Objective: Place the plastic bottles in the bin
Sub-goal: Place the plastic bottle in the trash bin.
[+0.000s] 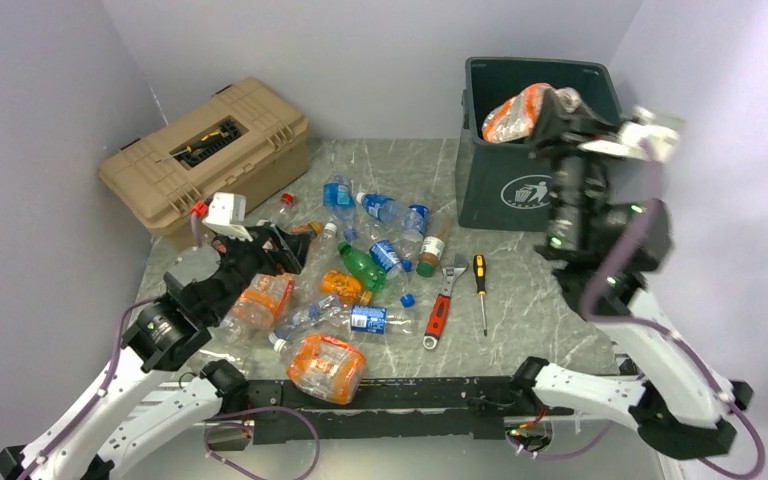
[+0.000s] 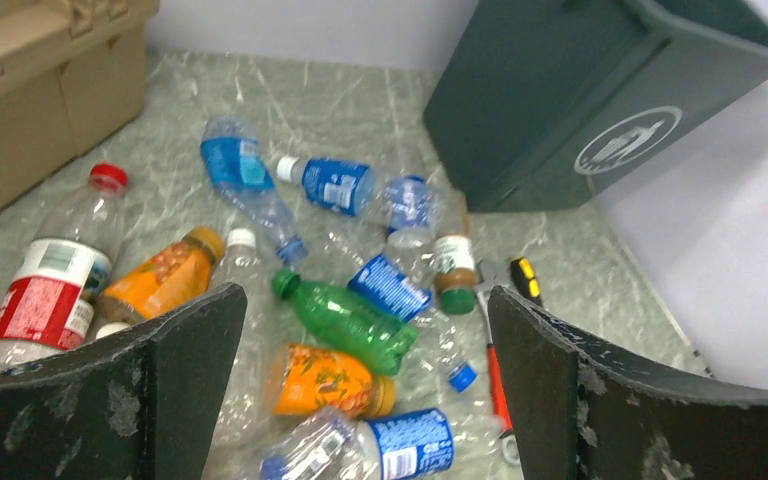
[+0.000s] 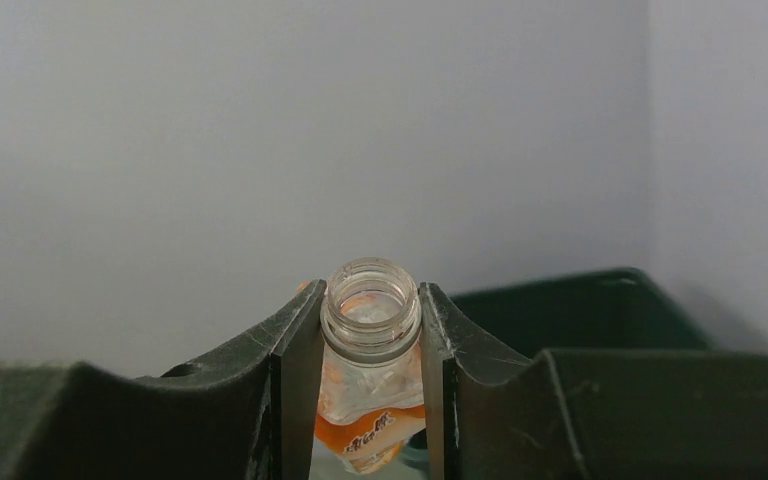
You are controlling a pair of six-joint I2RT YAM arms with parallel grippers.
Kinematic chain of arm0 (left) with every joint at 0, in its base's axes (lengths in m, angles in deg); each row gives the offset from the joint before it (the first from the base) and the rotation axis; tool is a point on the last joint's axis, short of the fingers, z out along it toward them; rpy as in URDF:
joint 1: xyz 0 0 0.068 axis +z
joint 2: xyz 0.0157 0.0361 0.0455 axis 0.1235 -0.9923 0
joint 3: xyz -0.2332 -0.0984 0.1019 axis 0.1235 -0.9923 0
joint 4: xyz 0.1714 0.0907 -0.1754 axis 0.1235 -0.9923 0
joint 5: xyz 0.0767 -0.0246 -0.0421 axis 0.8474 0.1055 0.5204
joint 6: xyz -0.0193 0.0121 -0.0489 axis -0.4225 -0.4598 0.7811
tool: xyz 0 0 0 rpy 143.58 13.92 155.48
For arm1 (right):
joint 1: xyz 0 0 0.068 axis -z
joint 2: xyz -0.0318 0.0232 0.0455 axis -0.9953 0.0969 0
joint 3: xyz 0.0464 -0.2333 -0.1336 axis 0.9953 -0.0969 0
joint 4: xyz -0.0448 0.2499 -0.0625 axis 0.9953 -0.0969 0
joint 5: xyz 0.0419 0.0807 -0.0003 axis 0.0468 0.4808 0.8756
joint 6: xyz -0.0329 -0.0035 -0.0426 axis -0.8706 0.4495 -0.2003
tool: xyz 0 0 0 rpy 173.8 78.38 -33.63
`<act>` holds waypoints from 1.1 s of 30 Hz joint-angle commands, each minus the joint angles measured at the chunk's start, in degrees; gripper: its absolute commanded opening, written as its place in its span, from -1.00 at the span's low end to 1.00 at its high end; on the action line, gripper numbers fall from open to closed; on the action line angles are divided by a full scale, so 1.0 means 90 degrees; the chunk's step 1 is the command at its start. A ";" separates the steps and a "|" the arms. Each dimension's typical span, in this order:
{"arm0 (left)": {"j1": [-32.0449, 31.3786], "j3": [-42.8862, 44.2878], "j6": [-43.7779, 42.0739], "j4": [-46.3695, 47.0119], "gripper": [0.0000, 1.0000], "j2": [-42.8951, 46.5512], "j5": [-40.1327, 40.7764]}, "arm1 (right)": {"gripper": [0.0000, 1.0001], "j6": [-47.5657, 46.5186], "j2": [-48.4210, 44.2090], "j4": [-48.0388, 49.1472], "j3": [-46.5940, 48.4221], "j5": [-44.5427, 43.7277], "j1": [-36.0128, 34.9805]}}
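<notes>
The right gripper (image 3: 370, 305) has its jaws clamped on the neck of an uncapped orange-labelled bottle (image 3: 370, 400) over the green bin (image 1: 485, 190) with its white litter symbol (image 1: 527, 190). The label's lettering is illegible. The left gripper (image 2: 362, 295) has its jaws wide apart above the bottles (image 2: 345, 320) strewn on the worktop (image 2: 360, 100).

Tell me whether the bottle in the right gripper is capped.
Uncapped: the bottle shows an open threaded mouth, pinched by the right gripper.

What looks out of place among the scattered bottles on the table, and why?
The red-handled wrench and the screwdriver lie side by side at the right edge of the plastic bottles, near the bin. They are tools, not bottles, and probably belong in the tan toolbox.
</notes>
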 commanded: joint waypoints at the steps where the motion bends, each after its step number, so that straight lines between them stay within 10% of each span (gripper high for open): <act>1: -0.0011 -0.0073 -0.0268 0.0070 0.93 0.0100 0.0015 | -1.00 -0.2736 0.0754 0.1452 0.0284 -0.1522 0.0075; 11: -0.0009 0.0609 -0.0533 -0.0982 0.92 -0.0331 0.0401 | -1.00 0.0419 0.2600 -0.2247 0.3078 -0.0165 0.2822; 33: -0.0010 0.0119 -0.0355 -0.0861 0.89 0.0026 0.0268 | -0.94 0.3238 0.3843 -0.2722 0.1901 0.1445 0.5630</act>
